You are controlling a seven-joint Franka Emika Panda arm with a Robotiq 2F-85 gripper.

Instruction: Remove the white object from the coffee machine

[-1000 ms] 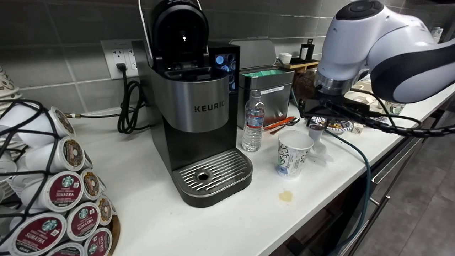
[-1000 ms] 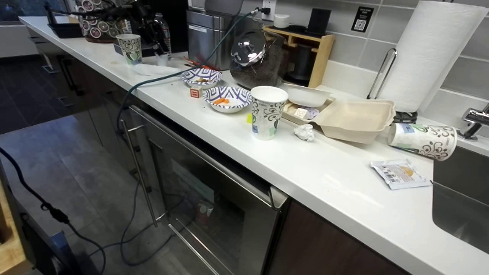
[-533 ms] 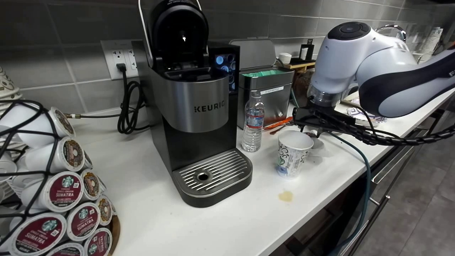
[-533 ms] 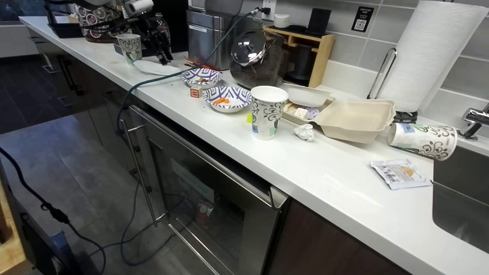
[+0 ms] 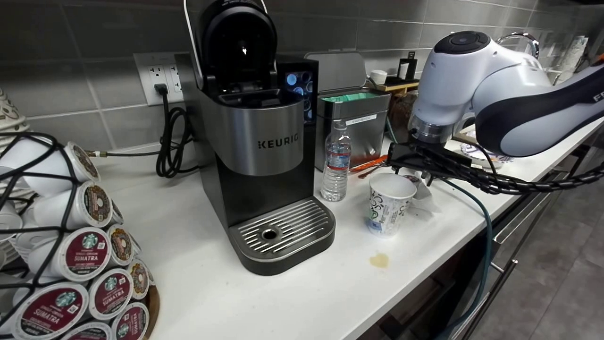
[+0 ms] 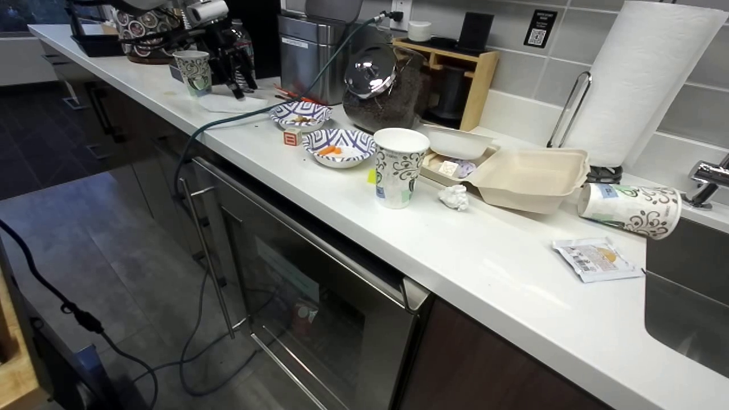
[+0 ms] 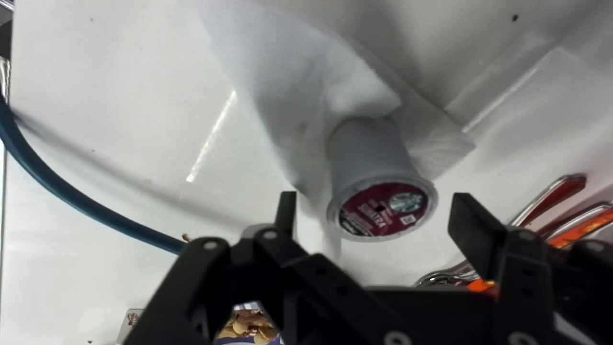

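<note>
While an exterior view showed the tall black-and-silver coffee machine (image 5: 259, 137) open-lidded, the wrist view put the white, maroon-topped plastic pod (image 7: 376, 179) at a crumpled white napkin (image 7: 306, 72), between the parted jaws of the black gripper (image 7: 373, 211); backing straight out, unhurried, seemed safest.

Starbucks Sumatra pod (image 7: 380, 179): maroon lid toward camera, small dark hole in it
Gripper (image 7: 375, 212): fingers apart, flanking the pod, clear of it
White napkin (image 7: 306, 91): at the pod's base
Teal cable (image 7: 72, 199): curving along the left
Metal cutlery (image 7: 567, 189): lower right
</note>
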